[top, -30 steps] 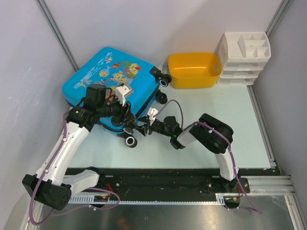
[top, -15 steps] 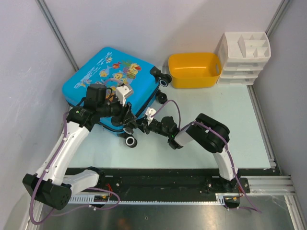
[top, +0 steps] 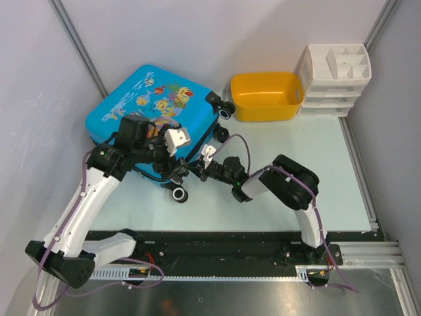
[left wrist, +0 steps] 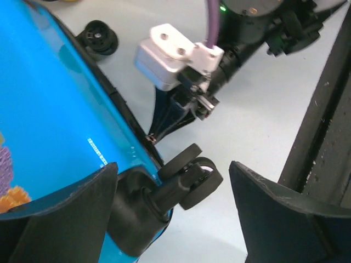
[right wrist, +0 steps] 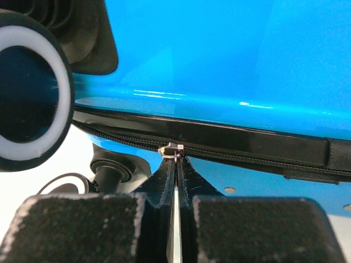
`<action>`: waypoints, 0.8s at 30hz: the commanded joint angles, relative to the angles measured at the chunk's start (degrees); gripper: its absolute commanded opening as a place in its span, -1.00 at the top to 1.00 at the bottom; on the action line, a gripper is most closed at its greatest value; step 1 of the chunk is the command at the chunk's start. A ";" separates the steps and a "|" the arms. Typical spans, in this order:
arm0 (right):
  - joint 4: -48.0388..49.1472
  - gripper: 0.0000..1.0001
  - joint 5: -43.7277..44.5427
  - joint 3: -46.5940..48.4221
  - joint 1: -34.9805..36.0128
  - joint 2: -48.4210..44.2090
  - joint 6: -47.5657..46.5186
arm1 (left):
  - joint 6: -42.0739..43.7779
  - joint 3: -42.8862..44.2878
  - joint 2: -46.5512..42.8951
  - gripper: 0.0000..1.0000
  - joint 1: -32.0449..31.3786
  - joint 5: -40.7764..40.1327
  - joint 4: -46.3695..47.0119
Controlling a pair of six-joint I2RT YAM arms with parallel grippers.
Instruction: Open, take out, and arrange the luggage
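Luggage [top: 151, 112] lies flat and zipped at the left rear of the desk [top: 284, 211], fish-print shell up. On its near side the black zipper band [right wrist: 247, 145] runs closed. The right end effector [right wrist: 174, 181] is clenched on the zipper pull [right wrist: 174, 150], its pads pinching the tab just below the slider. The left end effector [left wrist: 173, 175] is released, its fingers spread wide to either side of a corner wheel [left wrist: 189, 172] and gripping nothing.

The step in hand looks like unzipping. The draw should probably run along the band rather than away from it, bending with the corner so the slider does not jam. The luggage may skid on its wheels, so the free arm would do well to press down on the shell.
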 commanded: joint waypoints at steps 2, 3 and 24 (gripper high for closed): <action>-0.83 1.00 1.43 0.66 -3.59 -4.84 -0.79 | 3.87 2.99 4.44 -0.55 -7.19 -6.21 -2.23; -1.10 1.00 1.52 0.57 -3.85 -5.02 -1.23 | 3.78 3.52 5.41 -0.48 -7.81 -7.10 -2.05; -5.85 1.00 8.11 -1.10 -11.94 -8.36 -10.54 | 6.76 -14.06 4.10 -0.13 -6.60 -16.16 -3.45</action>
